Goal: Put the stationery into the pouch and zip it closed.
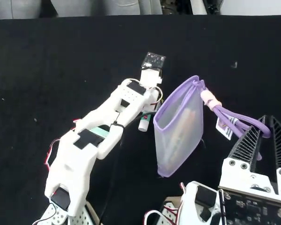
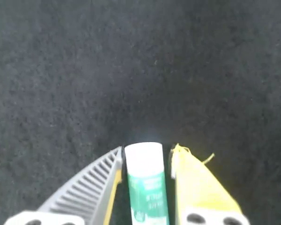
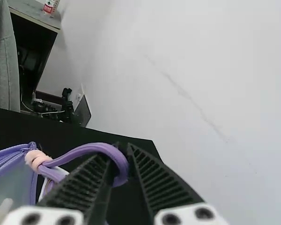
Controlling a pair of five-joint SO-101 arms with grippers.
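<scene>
Glue stick sits between the left gripper's closing fingers, white cap level with the tips. The right gripper is closed on the strap; the pouch hangs off the strap's far end, mouth open.

A translucent purple pouch is held open-mouthed by its strap, right of the tabletop's middle. A white-capped, green-labelled glue stick lies between closing fingers just beside its mouth.

Two arms, only the right gripper loaded.
Left arm stretched far forward, left gripper closing around a glue stick; right gripper raised, apparently tilted upward, pinching the pouch strap.
</scene>
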